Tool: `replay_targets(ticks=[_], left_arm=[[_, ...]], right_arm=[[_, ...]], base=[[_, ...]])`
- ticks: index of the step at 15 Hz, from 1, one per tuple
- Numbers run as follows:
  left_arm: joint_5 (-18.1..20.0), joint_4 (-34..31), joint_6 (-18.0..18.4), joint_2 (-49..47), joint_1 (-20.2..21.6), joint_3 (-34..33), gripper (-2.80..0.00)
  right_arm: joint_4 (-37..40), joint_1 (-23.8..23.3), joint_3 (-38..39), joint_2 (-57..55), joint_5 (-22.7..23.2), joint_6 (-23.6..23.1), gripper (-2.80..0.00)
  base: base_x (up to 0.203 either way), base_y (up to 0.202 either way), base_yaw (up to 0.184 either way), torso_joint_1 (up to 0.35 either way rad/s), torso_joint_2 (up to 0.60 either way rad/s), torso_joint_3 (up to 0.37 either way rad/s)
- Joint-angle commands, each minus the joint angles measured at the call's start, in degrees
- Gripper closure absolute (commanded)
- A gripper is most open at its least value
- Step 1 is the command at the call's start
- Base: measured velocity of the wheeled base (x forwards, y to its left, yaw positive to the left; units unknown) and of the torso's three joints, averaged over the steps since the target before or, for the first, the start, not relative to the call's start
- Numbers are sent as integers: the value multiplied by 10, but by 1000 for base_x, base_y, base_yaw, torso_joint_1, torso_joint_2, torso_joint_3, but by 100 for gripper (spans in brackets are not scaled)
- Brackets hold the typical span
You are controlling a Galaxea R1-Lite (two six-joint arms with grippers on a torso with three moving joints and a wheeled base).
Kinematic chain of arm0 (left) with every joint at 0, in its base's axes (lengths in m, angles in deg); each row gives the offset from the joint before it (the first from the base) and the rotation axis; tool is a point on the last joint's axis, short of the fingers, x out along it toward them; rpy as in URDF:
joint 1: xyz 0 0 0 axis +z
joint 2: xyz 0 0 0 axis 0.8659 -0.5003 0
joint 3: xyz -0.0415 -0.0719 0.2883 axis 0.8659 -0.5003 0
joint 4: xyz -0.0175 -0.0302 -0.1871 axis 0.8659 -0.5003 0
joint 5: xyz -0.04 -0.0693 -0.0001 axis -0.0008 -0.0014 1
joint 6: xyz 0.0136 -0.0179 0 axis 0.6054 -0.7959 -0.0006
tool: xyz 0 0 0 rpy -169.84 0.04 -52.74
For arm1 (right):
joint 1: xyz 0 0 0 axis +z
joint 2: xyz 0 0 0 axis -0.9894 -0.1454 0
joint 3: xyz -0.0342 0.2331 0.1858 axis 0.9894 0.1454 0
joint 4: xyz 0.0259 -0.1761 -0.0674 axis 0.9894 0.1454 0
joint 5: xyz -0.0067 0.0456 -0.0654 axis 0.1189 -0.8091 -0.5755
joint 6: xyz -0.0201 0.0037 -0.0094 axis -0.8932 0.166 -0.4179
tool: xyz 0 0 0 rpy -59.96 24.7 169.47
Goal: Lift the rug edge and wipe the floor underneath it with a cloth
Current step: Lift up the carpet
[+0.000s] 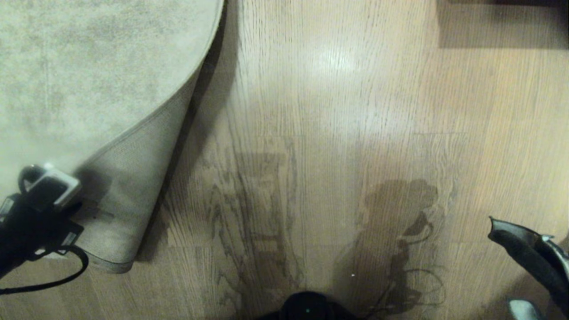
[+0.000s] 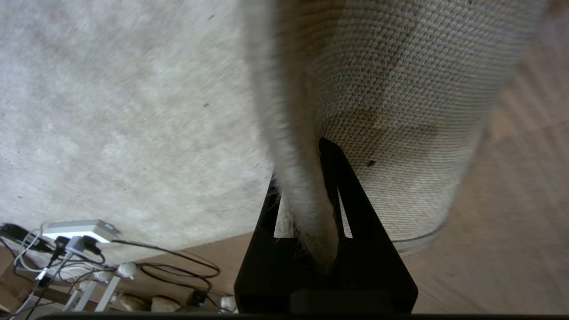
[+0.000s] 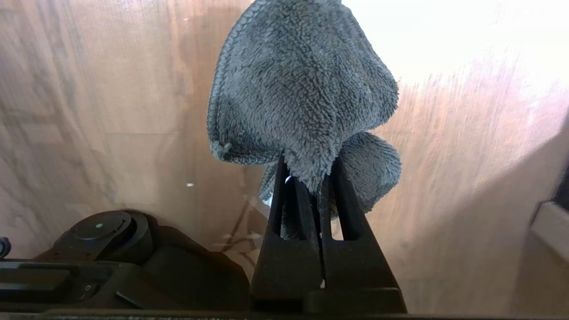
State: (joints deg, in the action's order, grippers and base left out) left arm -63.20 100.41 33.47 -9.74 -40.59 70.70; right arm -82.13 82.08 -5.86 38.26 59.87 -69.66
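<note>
The rug covers the far left, and the rug edge is lifted and curled over, showing its tan woven backing. At the lower left my left gripper is shut on that edge; in the left wrist view the left gripper pinches the pale pile border. The floor, light wood planks, lies bare to the right of the fold. My right arm hangs at the lower right. In the right wrist view the right gripper is shut on the dark grey cloth, held above the floor.
A white power strip with tangled cables lies on the rug's border behind the left gripper. Dark furniture stands at the far right. My black base is at the bottom centre, with my shadow on the planks.
</note>
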Motion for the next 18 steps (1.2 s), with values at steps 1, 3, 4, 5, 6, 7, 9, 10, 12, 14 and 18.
replay_targets(ticks=[1,3,4,5,6,7,9,10,12,14,18], left_arm=[[0,2,3,-1,0,0,0],[-1,2,3,-2,0,0,0],[-1,2,3,-2,0,0,0],[-1,2,3,-3,0,-1,0],[-1,2,3,-3,0,-1,0],[0,2,3,-3,0,-1,0],[0,2,3,-3,0,-4,0],[0,2,3,-3,0,-6,0],[-1,3,2,-3,1,-14,0],[2,3,2,-2,7,-16,0],[2,4,-9,2,8,-24,0]], right_arm=[[0,0,0,-1,0,0,0],[0,0,0,-1,0,0,0],[0,0,0,-1,0,0,0],[0,0,0,-1,0,0,0],[0,0,0,0,0,0,0],[0,0,0,-1,0,0,0],[0,0,0,-1,0,0,0],[0,0,0,0,0,0,0],[0,0,0,-1,0,0,0],[0,0,0,0,0,0,0],[0,0,0,0,0,0,0]], base=[[1,172,-2,0,7,0],[0,190,-2,2,2,2],[0,191,-3,2,2,2],[0,192,-4,1,6,2],[0,193,-5,-1,2,3],[0,194,-7,3,6,2],[0,191,-4,4,2,4],[0,182,-7,2,2,6],[0,115,-4,5,3,2],[0,0,0,0,0,0],[0,0,0,0,0,0]])
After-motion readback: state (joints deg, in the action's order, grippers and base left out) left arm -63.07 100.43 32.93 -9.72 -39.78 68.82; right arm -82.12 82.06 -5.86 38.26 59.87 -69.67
